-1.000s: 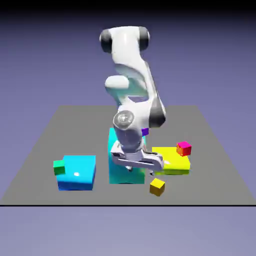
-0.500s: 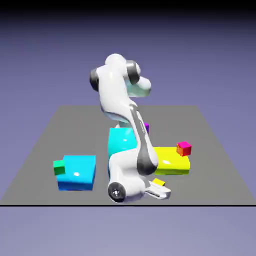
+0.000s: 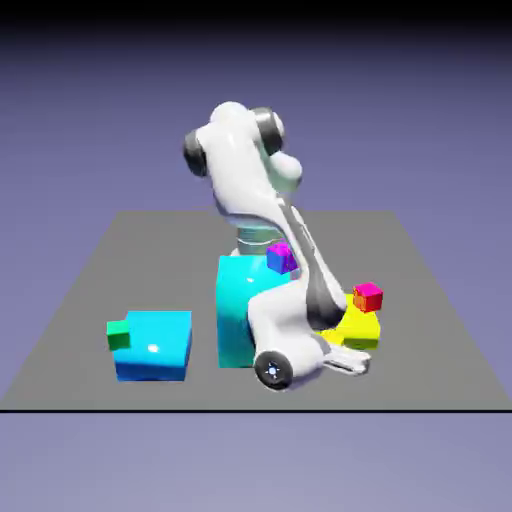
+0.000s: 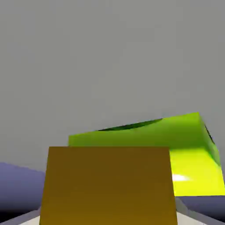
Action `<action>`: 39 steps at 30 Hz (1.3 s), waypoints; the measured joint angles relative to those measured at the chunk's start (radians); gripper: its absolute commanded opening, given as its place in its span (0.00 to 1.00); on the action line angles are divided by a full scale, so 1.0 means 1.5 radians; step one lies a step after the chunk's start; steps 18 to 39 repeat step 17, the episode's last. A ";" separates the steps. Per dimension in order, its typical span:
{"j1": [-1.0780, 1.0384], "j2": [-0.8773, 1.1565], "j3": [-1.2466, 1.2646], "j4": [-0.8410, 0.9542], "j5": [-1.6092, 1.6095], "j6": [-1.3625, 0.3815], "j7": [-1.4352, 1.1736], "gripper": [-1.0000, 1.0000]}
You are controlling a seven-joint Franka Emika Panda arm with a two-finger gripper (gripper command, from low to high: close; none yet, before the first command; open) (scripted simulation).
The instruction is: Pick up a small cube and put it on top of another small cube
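Observation:
A small yellow-orange cube fills the bottom middle of the hand view, sitting between the finger tips, which it mostly hides. In the exterior view my gripper is low near the table's front edge, just in front of the flat yellow block, and the hand hides this cube. The gripper is shut on it. A small red-magenta cube shows on the yellow block.
The flat yellow block lies right behind the held cube. A tall cyan block with a purple cube on it stands beside the arm. A blue block and a green cube sit at the exterior view's left.
The arm dropped from above the cyan block to the table's front, then shifted toward the exterior view's right. The gripper closed on the small yellow-orange cube, now hidden behind the hand.

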 measured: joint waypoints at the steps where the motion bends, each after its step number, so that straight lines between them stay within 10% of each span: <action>1: -0.002 -0.017 0.023 -0.024 -0.002 0.003 0.005 0.00; 13: -0.003 -0.135 0.191 -0.271 -0.015 0.104 0.026 0.00; 14: 0.000 -0.133 0.190 -0.290 -0.014 0.125 0.023 1.00; 39: -0.004 -0.135 0.191 -0.266 -0.017 0.098 0.027 1.00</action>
